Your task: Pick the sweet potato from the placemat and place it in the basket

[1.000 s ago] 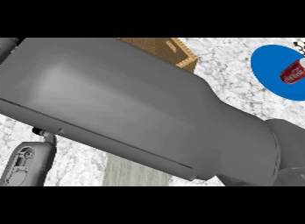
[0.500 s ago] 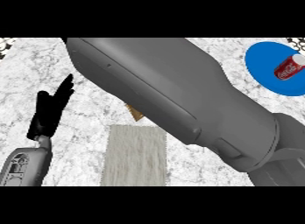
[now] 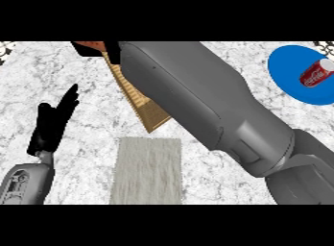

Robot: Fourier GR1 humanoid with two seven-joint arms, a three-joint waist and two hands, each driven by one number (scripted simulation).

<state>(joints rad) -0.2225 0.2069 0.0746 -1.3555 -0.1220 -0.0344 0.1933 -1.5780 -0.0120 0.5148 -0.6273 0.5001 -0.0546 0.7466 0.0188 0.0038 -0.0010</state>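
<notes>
My right forearm (image 3: 198, 105) runs from the lower right to the top of the head view. My right hand (image 3: 113, 50) shows only as a black patch at the top edge. A reddish-brown piece beside it, the sweet potato (image 3: 90, 46), sits with black fingers curled round it. Right below lies the tan wicker basket (image 3: 140, 98), mostly hidden by the forearm. The grey placemat (image 3: 147, 170) lies bare near the bottom centre. My left hand (image 3: 53, 120) rests open at the left, fingers up.
A blue plate (image 3: 297, 84) at the upper right carries a red can (image 3: 318, 73) standing upright. The counter top is white marble (image 3: 28, 81). Dark patterned patches mark the far corners.
My right forearm has swung up and toward the right, uncovering the placemat and more of the basket. The left hand has hardly moved and stays open.
</notes>
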